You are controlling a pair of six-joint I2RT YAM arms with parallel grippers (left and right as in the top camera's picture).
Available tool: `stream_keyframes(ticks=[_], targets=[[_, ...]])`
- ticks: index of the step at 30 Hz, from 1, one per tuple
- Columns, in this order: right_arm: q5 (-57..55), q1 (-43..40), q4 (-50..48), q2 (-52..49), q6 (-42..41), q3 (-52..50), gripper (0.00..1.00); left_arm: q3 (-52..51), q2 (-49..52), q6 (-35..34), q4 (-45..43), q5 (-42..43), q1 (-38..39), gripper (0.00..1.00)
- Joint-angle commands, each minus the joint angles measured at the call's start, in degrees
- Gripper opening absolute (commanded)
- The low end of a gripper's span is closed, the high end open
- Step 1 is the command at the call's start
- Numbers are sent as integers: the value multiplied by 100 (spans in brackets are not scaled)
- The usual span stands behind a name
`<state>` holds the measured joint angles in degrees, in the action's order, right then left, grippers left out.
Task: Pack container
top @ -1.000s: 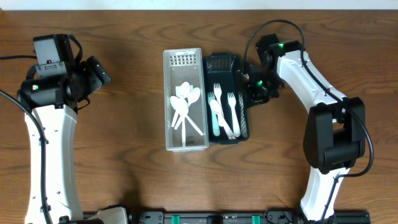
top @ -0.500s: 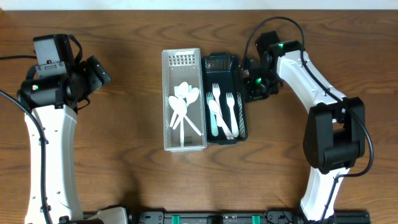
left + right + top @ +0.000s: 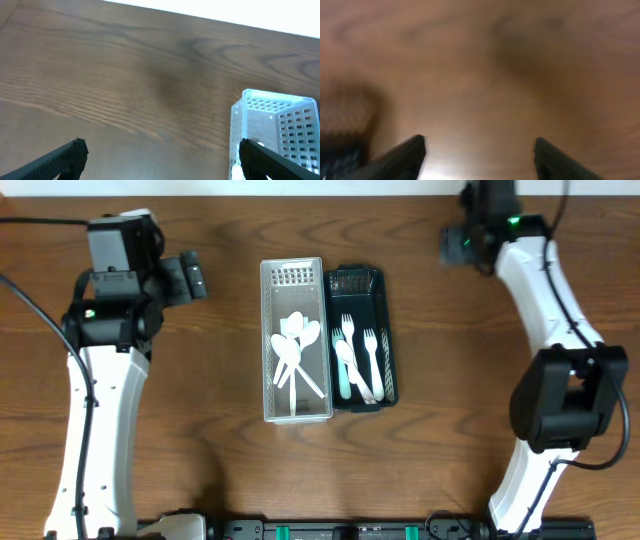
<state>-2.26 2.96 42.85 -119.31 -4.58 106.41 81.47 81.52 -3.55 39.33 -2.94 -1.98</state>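
A white perforated container [image 3: 268, 380] stands mid-table with several white spoons [image 3: 293, 345] in it. Pressed against its right side is a dark container [image 3: 384, 285] holding white forks [image 3: 358, 352] and a pale green utensil. My left gripper [image 3: 196, 277] hovers left of the white container, open and empty; in the left wrist view the white container [image 3: 280, 122] shows beside the gripper [image 3: 161, 143]. My right gripper [image 3: 452, 245] is at the back right, away from both containers, open over bare wood [image 3: 479, 140].
The wooden table [image 3: 200, 400] runs to a pale edge along the back [image 3: 200, 12]. A dark blurred shape [image 3: 340, 157] sits at the lower left of the right wrist view. Both arm bases stand at the front corners.
My right gripper let go beside the dark container, opened, and pulled back to the rear right. The left arm swung rightward toward the white container. The dark container ended up slightly further left.
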Motion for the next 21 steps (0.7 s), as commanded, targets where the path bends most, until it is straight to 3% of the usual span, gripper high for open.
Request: stream_keyframes(ticks=[1,4,7,12,21], targets=[[-225,-304,61,11,509,337,91,46,125,44,-24,-4,9,98],[-223,-573,286,136,592,404,99,44,120,-254,-72,118,15,98],[-299,-901,695,358,409,404,99,11,122,-271,-245,459,52,98],[-323,-1388,1064,992,138,348,99,-33,107,531,-188,444,308,98],[48,-1482,929,2728,74,-848,99,-96,-317,179,-103,442,457,98]])
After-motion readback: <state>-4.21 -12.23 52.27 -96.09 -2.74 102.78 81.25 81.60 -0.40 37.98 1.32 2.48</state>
